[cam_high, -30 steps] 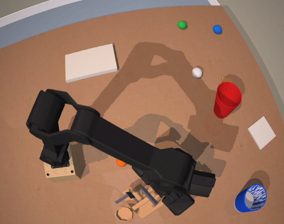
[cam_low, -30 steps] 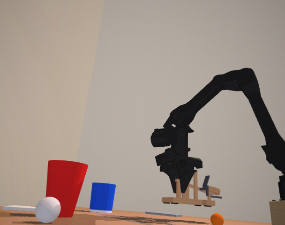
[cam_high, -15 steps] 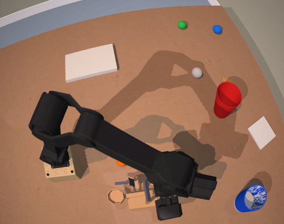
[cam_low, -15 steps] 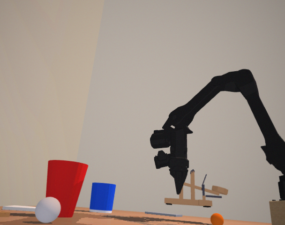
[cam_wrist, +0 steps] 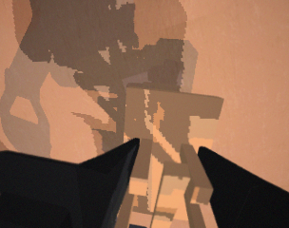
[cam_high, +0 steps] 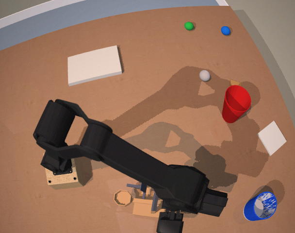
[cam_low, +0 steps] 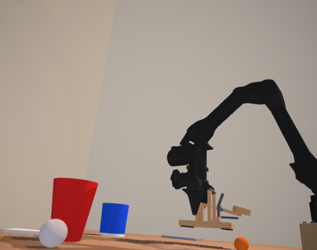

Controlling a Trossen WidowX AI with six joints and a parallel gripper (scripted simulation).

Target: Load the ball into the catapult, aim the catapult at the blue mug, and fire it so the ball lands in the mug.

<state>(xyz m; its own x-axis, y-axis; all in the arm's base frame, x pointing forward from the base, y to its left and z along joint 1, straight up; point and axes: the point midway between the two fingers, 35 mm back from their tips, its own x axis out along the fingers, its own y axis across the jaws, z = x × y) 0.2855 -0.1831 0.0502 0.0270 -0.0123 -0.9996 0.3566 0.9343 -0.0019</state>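
Fingers of the black hand (cam_wrist: pixel 165 161) frame the wrist view, clamped on the upright wooden posts of the catapult (cam_wrist: pixel 173 142), with shadowed worktop (cam_wrist: pixel 259 71) beyond. In the exterior view the hand (cam_low: pixel 194 207) points straight down and the catapult (cam_low: pixel 207 223) hangs level in its grip, its base plate clear of the worktop (cam_low: pixel 126 242), the throwing arm with its cup end sticking out toward the arm's wooden pedestal (cam_low: pixel 312 236). An orange ball (cam_low: pixel 241 243) lies on the worktop below and just to the pedestal side of the lifted catapult; it is not in the cup.

From the top view, the catapult (cam_high: pixel 142 207) shows partly under the wrist, its octagonal cup (cam_high: pixel 122 198) to one side. The blue mug (cam_high: pixel 260 206) stands upright well apart from it, near the worktop edge. Farther out is a small white slab (cam_high: pixel 271 137), then a red cup (cam_high: pixel 235 103) with a white ball (cam_high: pixel 204 75) near it. A larger white slab (cam_high: pixel 94 64) lies beyond the arm's elbow, and a green ball (cam_high: pixel 188 25) and a blue ball (cam_high: pixel 225 30) sit at the far edge.
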